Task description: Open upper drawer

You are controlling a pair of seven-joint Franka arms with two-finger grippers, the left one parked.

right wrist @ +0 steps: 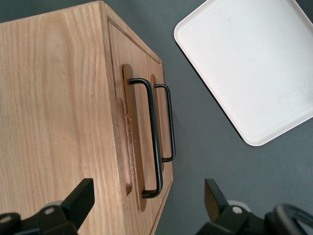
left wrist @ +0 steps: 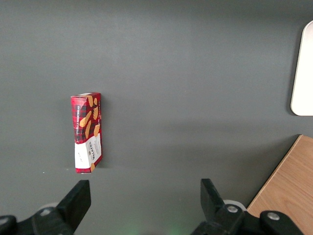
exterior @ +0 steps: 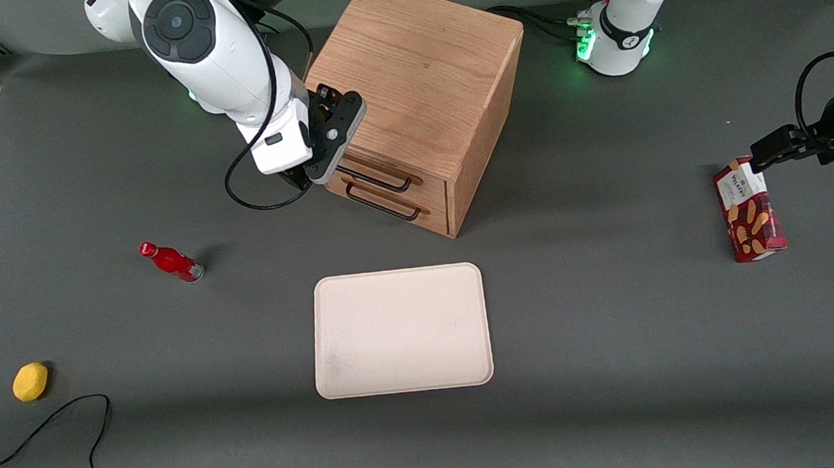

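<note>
Claw (exterior: pixel 310 169): right arm's, hanging just above the cabinet's top front edge, over the end of the upper drawer's handle toward the working arm's side; fingers (right wrist: pixel 78 200) spread wide apart, holding nothing, not touching the handle.
Upper drawer (right wrist: pixel 133 122): topmost of two in the light oak cabinet (exterior: pixel 421 87); oak front flush with the cabinet face, shut.
Upper drawer handle (right wrist: pixel 152 137): thin black bar, standing off the drawer front.
Lower drawer (exterior: pixel 393 208): directly beneath the upper one, same oak front and black bar handle, also shut.
Worktop (exterior: pixel 615 337): dark grey matte surface carrying everything.
Tray (exterior: pixel 401 330): cream, rectangular with rounded corners, lying flat in front of the cabinet, nearer to the front camera.
Biscuit box (left wrist: pixel 87 132): red tartan carton with pictured shortbread fingers, lying toward the parked arm's end of the worktop; white label reads "Walkers".
Bottle (exterior: pixel 171 261): small, red, on its side toward the working arm's end of the worktop; no legible label.
Yellow object (exterior: pixel 30 381): small rounded lump, nearer to the front camera than the bottle; no markings.
Cable (exterior: pixel 57 435): black, looping across the worktop near the yellow object.
</note>
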